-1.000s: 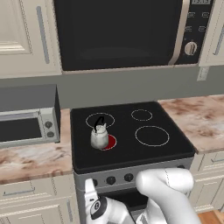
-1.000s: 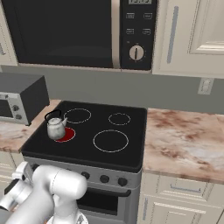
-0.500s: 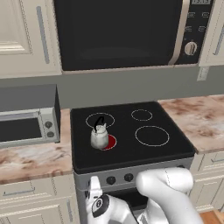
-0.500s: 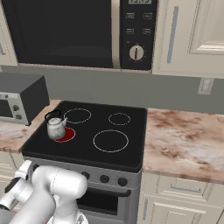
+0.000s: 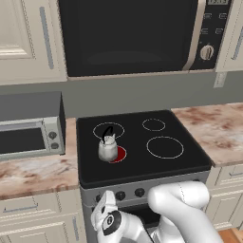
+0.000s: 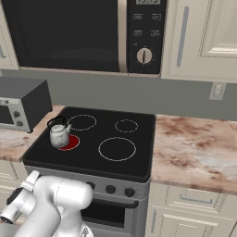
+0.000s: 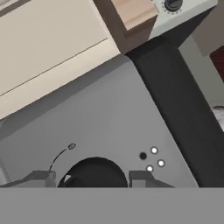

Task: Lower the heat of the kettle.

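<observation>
The small whitish-grey kettle [image 5: 107,147] [image 6: 59,134] with its black arched handle stands on the stove's front left burner [image 5: 119,154] [image 6: 70,143], which glows red. My gripper [image 5: 105,200] [image 6: 31,179] [image 7: 92,177] is low at the stove's front panel [image 7: 109,122], at the left end of the knob row. In the hand view its two dark fingertips [image 7: 141,177] sit on either side of a round black knob [image 7: 94,171], shut on it. A curved mark and small dots are printed on the panel beside the knob.
More knobs [image 5: 139,192] [image 6: 110,189] sit to the right on the panel. A grey toaster oven [image 5: 28,135] [image 6: 18,109] stands on the left counter and a microwave [image 5: 128,33] hangs above the stove. Marble counter [image 5: 213,128] runs to the right.
The hand has edged slightly up against the stove's front panel. The kettle and the red burner look the same.
</observation>
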You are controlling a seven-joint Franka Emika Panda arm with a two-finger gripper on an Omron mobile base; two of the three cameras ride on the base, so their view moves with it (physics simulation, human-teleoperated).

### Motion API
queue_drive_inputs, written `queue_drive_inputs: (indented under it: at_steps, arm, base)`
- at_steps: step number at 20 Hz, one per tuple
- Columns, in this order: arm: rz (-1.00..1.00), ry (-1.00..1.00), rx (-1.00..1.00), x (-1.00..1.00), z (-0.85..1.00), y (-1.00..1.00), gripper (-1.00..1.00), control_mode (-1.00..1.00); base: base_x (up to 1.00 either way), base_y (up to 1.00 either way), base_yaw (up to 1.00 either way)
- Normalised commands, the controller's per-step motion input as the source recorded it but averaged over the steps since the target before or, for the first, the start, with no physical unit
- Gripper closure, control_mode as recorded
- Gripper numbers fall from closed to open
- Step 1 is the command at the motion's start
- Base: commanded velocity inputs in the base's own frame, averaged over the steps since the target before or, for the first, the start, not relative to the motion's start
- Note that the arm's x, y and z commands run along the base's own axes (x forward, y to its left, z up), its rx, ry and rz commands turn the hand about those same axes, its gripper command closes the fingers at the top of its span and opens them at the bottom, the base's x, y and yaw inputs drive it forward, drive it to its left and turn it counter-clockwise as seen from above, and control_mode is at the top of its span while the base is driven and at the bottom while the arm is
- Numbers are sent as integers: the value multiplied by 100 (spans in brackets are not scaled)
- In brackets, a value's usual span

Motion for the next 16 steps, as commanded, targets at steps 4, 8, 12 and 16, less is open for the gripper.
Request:
queue_drive_inputs:
  at_steps: [4, 8, 12, 16]
  arm:
    - [-2, -3, 30, 0, 0, -27, 100, -100]
    - [-3, -1, 31, 0, 0, -26, 100, -100]
    - [-3, 0, 32, 0, 4, -16, 100, -100]
    - [-3, 0, 33, 0, 5, -15, 100, -100]
  base:
    - [0, 0, 0]
    - [0, 0, 0]
    - [0, 0, 0]
    - [0, 0, 0]
